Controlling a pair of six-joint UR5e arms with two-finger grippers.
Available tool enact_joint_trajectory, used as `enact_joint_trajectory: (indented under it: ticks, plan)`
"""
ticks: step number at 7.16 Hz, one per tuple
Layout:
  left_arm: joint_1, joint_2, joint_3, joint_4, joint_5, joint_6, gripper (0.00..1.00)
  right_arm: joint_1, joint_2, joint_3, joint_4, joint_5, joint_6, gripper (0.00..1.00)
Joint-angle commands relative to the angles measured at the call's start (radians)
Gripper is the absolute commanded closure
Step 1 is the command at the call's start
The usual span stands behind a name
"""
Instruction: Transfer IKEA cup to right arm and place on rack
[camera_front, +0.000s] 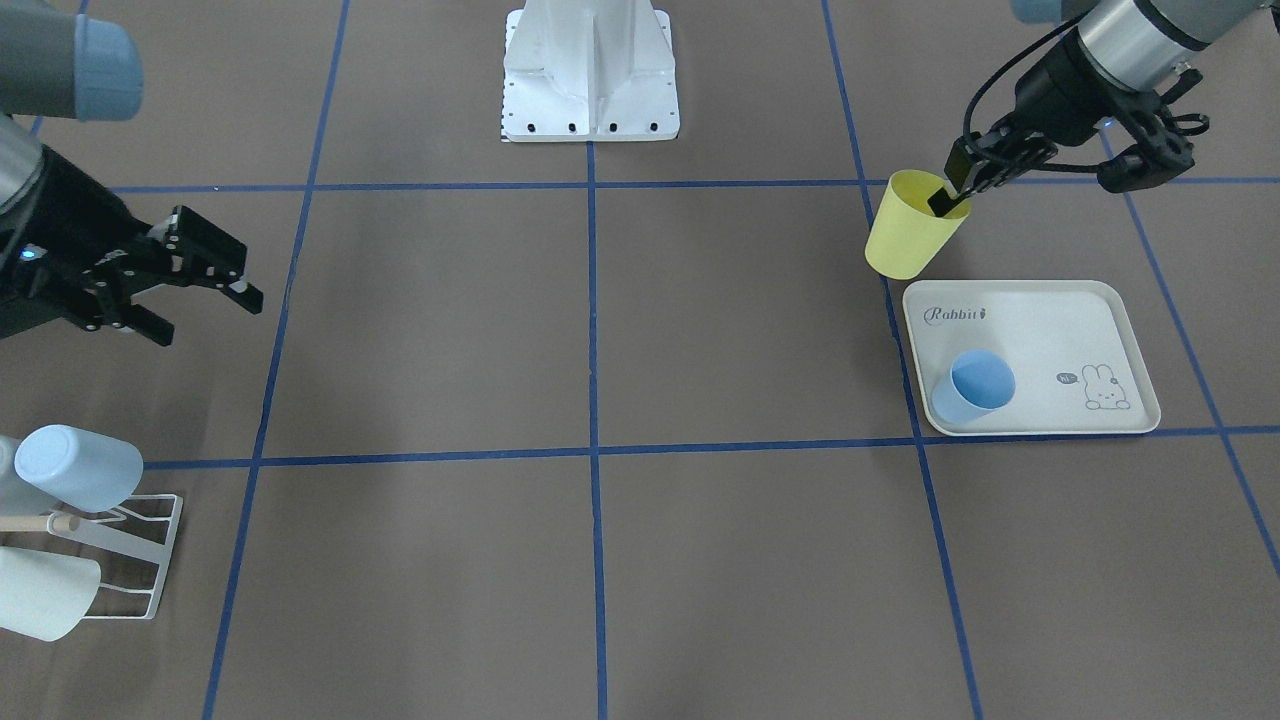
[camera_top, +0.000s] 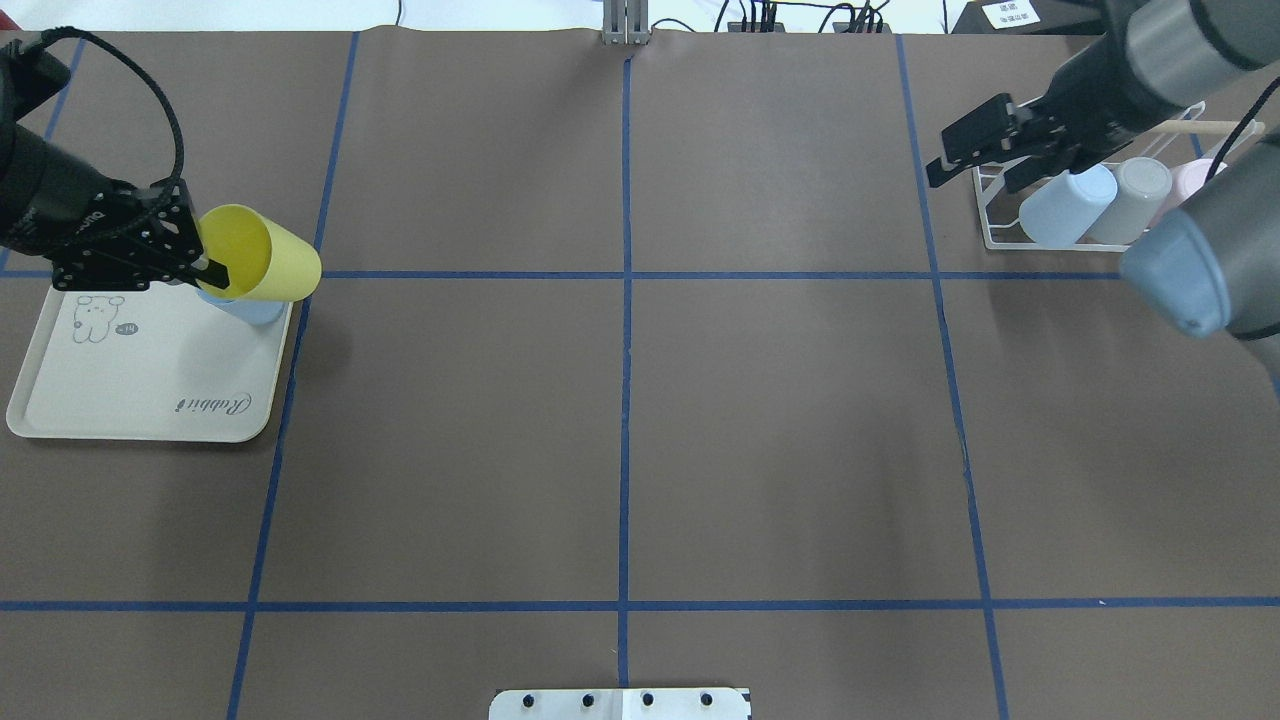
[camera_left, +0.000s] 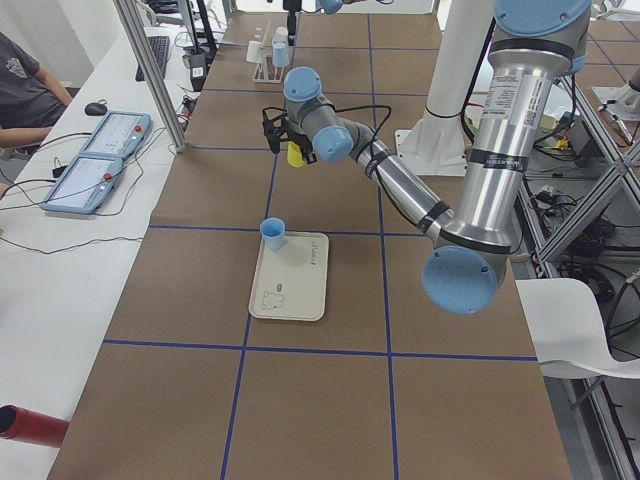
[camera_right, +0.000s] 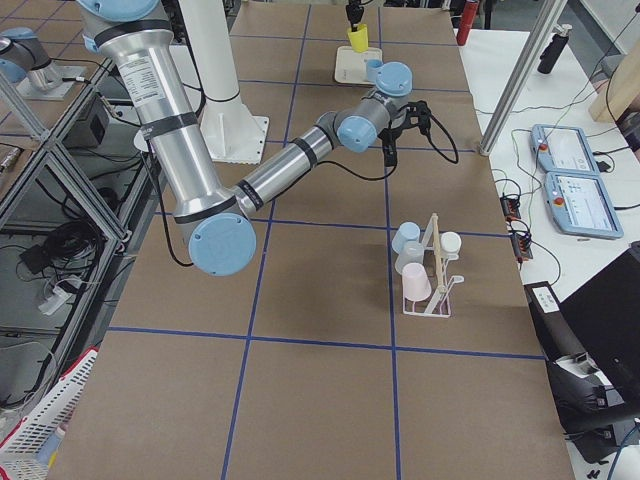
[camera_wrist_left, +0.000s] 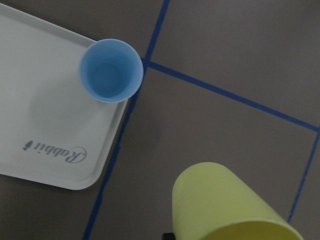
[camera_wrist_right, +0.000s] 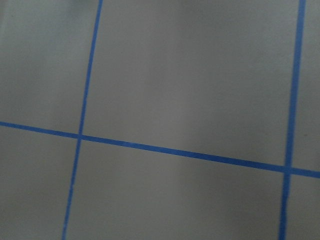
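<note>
A yellow IKEA cup hangs tilted in the air by the back corner of the tray, also visible in the overhead view and the left wrist view. My left gripper is shut on its rim, with one finger inside the cup. My right gripper is open and empty, and hovers over the table just beside the white wire rack. In the overhead view the right gripper overlaps the rack's near corner.
A cream rabbit-print tray holds an upright blue cup at its corner. The rack carries a pale blue cup, a grey cup and a pink one. The white robot base stands at the table's edge.
</note>
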Motion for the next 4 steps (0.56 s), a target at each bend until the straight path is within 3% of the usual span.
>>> enact_joint_trajectory:
  ticks: [1,2,4]
  plan:
    - [0.032,-0.077,0.005,-0.041,-0.026,-0.202,1.00,-0.134,0.001,-0.004,0.372,-0.078,0.464,0.02]
    - [0.063,-0.104,0.018,-0.064,-0.081,-0.320,1.00,-0.183,-0.003,-0.009,0.551,-0.137,0.641,0.02]
    - [0.081,-0.205,0.030,-0.072,-0.086,-0.506,1.00,-0.301,-0.005,-0.009,0.849,-0.301,0.889,0.03]
